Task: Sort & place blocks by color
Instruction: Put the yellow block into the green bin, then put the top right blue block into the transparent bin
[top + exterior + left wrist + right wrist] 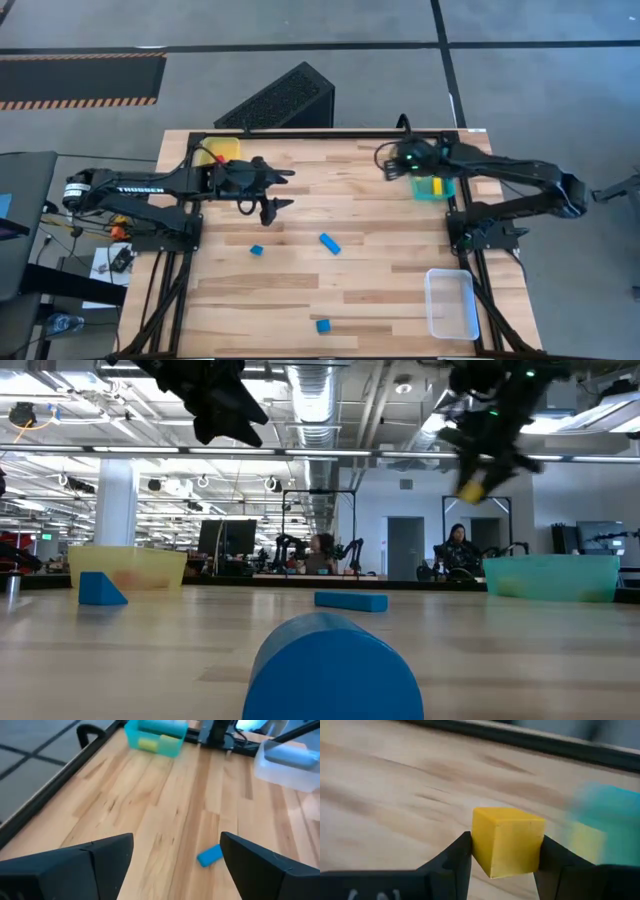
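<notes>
My right gripper (388,163) hangs over the table's far right part, just left of the teal tray (432,188), shut on a yellow cube (507,847). The low view shows that cube (472,488) high above the tabletop. My left gripper (283,190) hovers open over the far left part, near the yellow tray (225,150), with nothing between its fingers (100,865). Three blue blocks lie flat on the wood: a small one (257,250), a bar (329,243) and one near the front edge (323,326). My right gripper pinches the yellow cube by two opposite side faces (480,845), one finger on each. The fingers slant downward. The cube is lifted clear of the table, with its top face and one front corner showing between the fingers.
The teal tray (155,737) holds a yellow block. A clear tray (452,303) sits at the near right corner. A black keyboard-like object (280,100) lies beyond the far edge. Bare wood lies between the blue blocks and the trays.
</notes>
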Controlling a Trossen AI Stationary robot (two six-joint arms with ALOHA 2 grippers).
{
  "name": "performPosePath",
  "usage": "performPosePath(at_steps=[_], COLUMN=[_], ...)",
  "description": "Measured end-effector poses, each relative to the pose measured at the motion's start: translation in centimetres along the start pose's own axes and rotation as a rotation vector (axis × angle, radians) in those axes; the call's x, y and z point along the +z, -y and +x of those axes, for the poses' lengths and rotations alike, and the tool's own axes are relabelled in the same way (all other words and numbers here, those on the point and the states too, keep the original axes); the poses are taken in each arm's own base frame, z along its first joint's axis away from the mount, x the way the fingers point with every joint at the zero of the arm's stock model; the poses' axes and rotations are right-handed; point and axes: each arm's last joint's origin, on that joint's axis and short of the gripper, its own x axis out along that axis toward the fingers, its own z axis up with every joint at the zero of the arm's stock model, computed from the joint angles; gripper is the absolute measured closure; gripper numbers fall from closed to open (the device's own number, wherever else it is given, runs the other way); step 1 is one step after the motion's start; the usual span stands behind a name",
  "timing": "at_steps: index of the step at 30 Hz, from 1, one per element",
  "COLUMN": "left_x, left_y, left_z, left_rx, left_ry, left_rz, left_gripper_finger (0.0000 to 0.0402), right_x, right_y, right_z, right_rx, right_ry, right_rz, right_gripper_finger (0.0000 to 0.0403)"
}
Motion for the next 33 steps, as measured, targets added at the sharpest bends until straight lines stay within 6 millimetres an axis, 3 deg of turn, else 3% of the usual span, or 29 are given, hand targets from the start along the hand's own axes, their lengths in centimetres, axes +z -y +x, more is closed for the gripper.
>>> performPosePath(at_steps=[4,8,14,21,28,30,33], left_x=[-0.2,-0.1,-0.4,-2.2,-3.3,-3.5,-3.7], left_y=[-0.2,-0.4,-0.5,-0.2,1.2,1.7,2.4], left_z=[-0.1,-0.1,-0.1,-0.4,-0.9,-1.0,-1.2], left_rx=[0.061,0.139,0.161,0.184,0.171,0.176,0.174], left_ry=[-0.013,0.007,-0.011,-0.18,-0.264,-0.266,-0.257], left_rz=[-0.037,-0.062,-0.078,-0.156,-0.146,-0.139,-0.132], left_gripper_finger=[0.0112,0.0111,0.0111,0.0111,0.0111,0.0111,0.0111], right_x=[-0.4,-0.6,-1.4,-3.6,-3.7,-3.8,-3.9], right_y=[4.4,6.8,8.6,10.5,10.6,10.5,10.1], right_z=[-1.3,-1.4,0.4,2.2,2.3,2.3,2.1], right_rx=[-0.315,-0.515,-0.591,-0.632,-0.615,-0.601,-0.563], right_ry=[-0.118,-0.222,-0.322,-0.409,-0.401,-0.411,-0.412], right_rz=[-0.037,-0.068,-0.047,-0.031,-0.031,-0.025,-0.028], right_gripper_finger=[0.0237,0.0237,0.0237,0.0236,0.0068,0.0049,0.0053])
